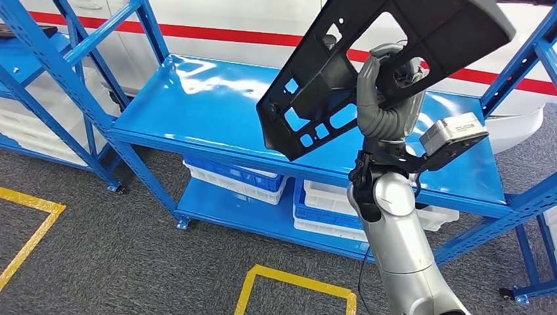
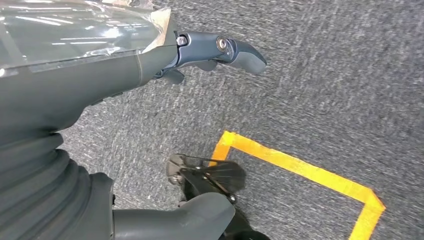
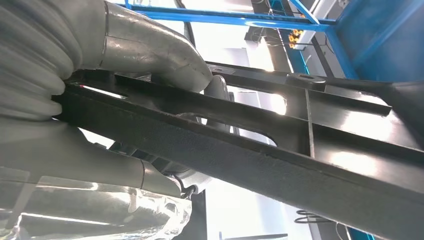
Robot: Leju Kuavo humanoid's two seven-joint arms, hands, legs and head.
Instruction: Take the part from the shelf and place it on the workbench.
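Right hand (image 1: 387,98) gripping black perforated panel part (image 1: 368,59), holding it raised above blue shelf (image 1: 197,98). Left hand (image 2: 215,50) hanging empty, fingers apart. Advice: keep grasp firm, swing panel clear of shelf uprights.

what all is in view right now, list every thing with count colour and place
flat black plastic part with cut-out holes: one, black, held up above the shelf's upper deck
blue metal shelf rack: one, blue, straight ahead, glossy upper deck bare
white plastic crates: several, white with blue ones stacked among them, on the lower deck
second blue rack: one, blue, far left
yellow floor tape: several lines, yellow, on the grey carpet
white vehicle side with red stripe: one, behind the shelf
right hand: one, grey, fingers gripping the part
left hand: one, grey, hanging over the carpet, holding nothing
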